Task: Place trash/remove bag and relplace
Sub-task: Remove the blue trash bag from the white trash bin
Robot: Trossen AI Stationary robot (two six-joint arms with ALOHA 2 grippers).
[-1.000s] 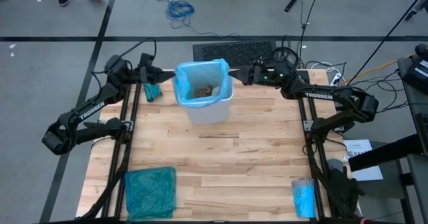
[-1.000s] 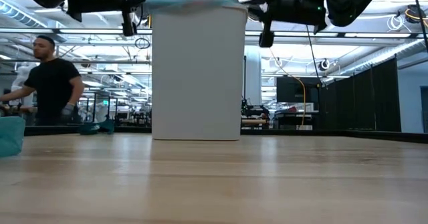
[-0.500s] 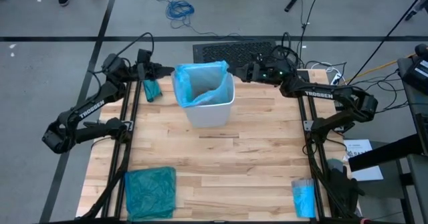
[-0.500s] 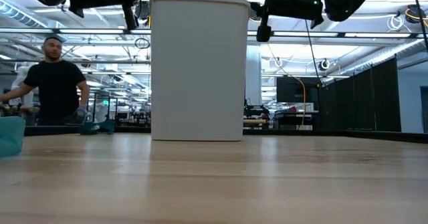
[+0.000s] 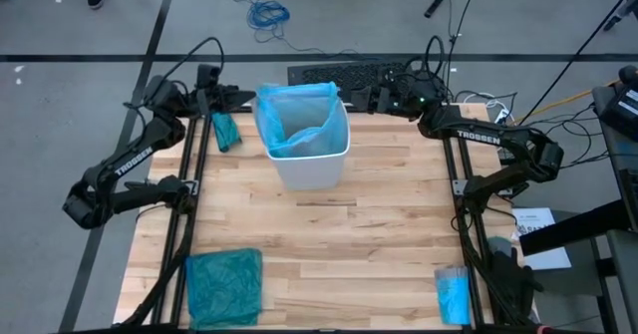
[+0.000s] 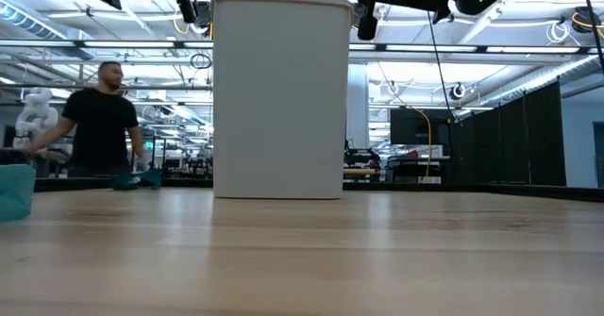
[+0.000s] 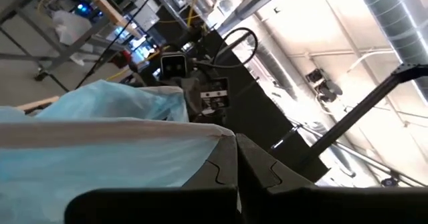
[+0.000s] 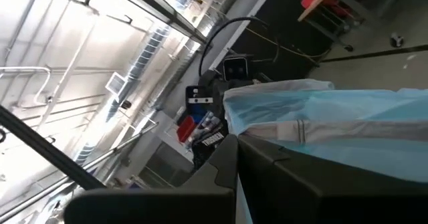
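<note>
- bag (image 5: 296, 115): light sky-blue, translucent
- bin (image 5: 311, 165): white
- table (image 5: 379, 234): pale wood, planked
- folded bag (image 5: 223, 286): teal-green
- roll (image 5: 452, 296): bright blue
- arms: black w/ white lettering
- person's shirt (image 6: 100, 127): black

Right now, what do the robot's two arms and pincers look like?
Both arms are dark, nearly black, built of slim jointed segments. The left arm and right arm each carry white TROSSEN lettering, and black cables loop above their wrists. The left pincer and right pincer each have two flat dark fingers with notched inner edges. A small green light glows near the right wrist.
</note>
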